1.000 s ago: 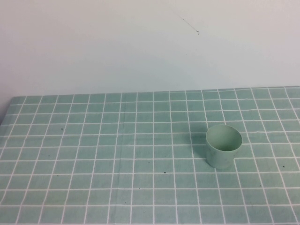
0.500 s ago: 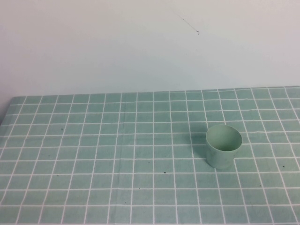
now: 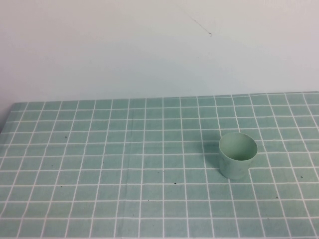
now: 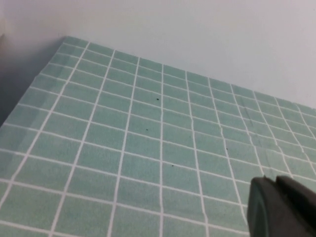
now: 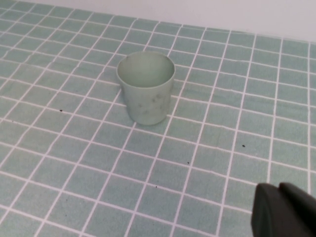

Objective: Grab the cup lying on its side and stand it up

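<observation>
The pale mint-green cup (image 3: 238, 155) stands upright, mouth up, on the green tiled cloth right of the table's middle. The right wrist view shows it too, the cup (image 5: 146, 94) with faint dark speckles on its wall. My right gripper (image 5: 278, 190) is shut, empty, and well back from the cup on the near side. My left gripper (image 4: 275, 180) is shut too, over bare tiles on the left part of the table. Neither arm appears in the high view.
The green tiled cloth (image 3: 99, 164) covers the table up to a pale wall (image 3: 149, 50) behind. The table's left edge (image 4: 29, 89) drops off beside the left gripper's area. Small dark specks dot the tiles.
</observation>
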You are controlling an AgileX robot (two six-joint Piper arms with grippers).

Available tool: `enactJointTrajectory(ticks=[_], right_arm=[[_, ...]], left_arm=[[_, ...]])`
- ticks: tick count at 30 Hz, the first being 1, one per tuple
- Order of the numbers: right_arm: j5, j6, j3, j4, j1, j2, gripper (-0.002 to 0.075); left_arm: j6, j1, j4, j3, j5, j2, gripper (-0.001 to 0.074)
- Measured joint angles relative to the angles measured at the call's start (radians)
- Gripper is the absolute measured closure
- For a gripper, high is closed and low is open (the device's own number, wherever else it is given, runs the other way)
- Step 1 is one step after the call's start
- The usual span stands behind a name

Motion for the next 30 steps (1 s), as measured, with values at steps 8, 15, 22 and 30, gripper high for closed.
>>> enactJointTrajectory(ticks=[8, 15, 22, 30], right_arm=[[0.000, 0.000, 0.000, 0.000, 0.000, 0.000, 0.0728], [0.000, 0.000, 0.000, 0.000, 0.000, 0.000, 0.0729], [0.000, 0.000, 0.000, 0.000, 0.000, 0.000, 0.0729], [0.000, 0.000, 0.000, 0.000, 0.000, 0.000, 0.0729]], left_arm=[[0.074, 0.000, 0.002, 0.000, 0.000, 0.000, 0.0736], [0.087, 0.019, 0.017, 0.000, 0.000, 0.000, 0.0736], [0.056, 0.105, 0.021, 0.000, 0.000, 0.000, 0.0736], [0.052, 0.097, 0.099, 0.000, -0.006, 0.000, 0.0736]])
